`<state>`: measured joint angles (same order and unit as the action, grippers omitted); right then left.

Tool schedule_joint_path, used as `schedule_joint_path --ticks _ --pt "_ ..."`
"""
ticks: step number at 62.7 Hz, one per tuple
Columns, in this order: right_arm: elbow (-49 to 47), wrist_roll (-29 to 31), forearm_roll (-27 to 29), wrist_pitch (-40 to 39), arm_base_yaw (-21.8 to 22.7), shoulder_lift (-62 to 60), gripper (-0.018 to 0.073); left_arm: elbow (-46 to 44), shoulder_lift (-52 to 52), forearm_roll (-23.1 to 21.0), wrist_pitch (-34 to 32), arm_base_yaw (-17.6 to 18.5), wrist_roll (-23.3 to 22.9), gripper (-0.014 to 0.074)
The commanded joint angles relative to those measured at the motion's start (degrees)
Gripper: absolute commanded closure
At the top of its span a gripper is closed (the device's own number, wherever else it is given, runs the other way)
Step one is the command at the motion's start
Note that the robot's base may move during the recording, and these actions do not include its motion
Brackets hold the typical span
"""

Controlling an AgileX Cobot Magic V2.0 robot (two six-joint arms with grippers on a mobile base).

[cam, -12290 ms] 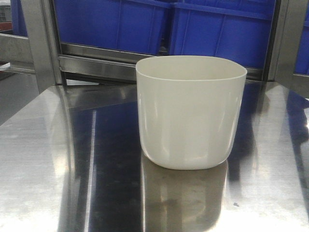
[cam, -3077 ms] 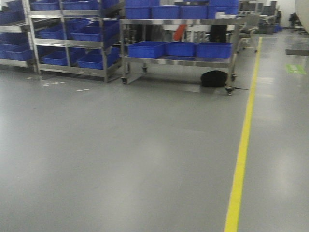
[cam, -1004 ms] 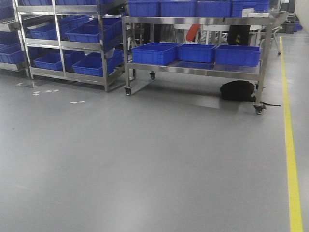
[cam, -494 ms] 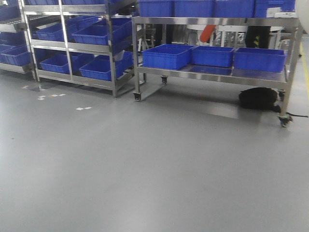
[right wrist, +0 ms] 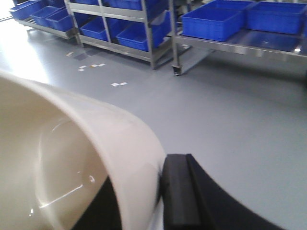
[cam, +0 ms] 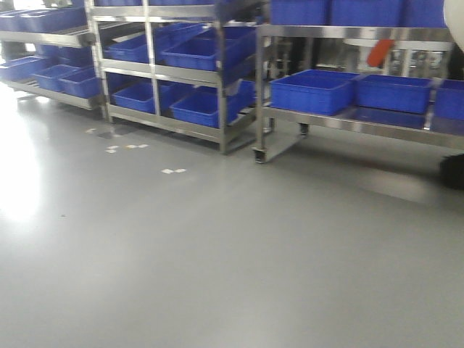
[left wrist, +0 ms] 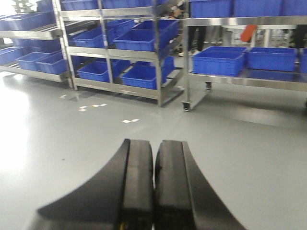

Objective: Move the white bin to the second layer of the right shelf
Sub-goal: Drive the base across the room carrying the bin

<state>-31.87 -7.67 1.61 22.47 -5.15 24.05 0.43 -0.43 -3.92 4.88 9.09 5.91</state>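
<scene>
Right wrist view: the white bin (right wrist: 57, 158) fills the lower left. Its rim sweeps across the frame and its mouth faces the lens.
Right gripper (right wrist: 144, 189): the jaws are clamped on the bin's wall. One black finger (right wrist: 178, 191) presses the outside just under the rim, and a dark shape sits on the inner side of the same wall.
Bin position: held up off the grey floor (right wrist: 230, 110), well apart from the racks.
Left wrist view: the left gripper (left wrist: 154, 148) points out over the floor. Its jaws are closed pad to pad with a hairline seam between them, holding nothing.
Bin contents: the inner wall that shows is smooth cream with a few glossy glints. The bottom is cut off by the frame edge.
Blue crates (cam: 313, 88): in rows on the steel racks (cam: 221, 80) to the left and on the wheeled steel cart (cam: 348, 122) to the right. From the front their walls hide the insides. Those seen from higher up in the right wrist view show only blue inner walls.
Floor marks: small white scraps (cam: 172, 171) lie in front of the racks.
Hard to make out: the front view is soft all over. An orange-red thing (cam: 380, 51) behind the cart is too blurred to name. A dark shape (cam: 455, 172) under the cart is cut by the right edge.
</scene>
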Motion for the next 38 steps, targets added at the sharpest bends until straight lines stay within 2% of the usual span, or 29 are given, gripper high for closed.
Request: schedule_joint_path --ticks 1,38 --pt "-1.75 0.05 0.05 -5.89 0.45 0.32 0.0502 2.11 -0.80 -0.31 -4.88 0.16 -0.20 0.0512" --pt "-1.75 0.05 0.05 -5.89 0.45 0.32 0.0502 2.11 -0.80 -0.31 -4.88 0.16 -0.20 0.0512"
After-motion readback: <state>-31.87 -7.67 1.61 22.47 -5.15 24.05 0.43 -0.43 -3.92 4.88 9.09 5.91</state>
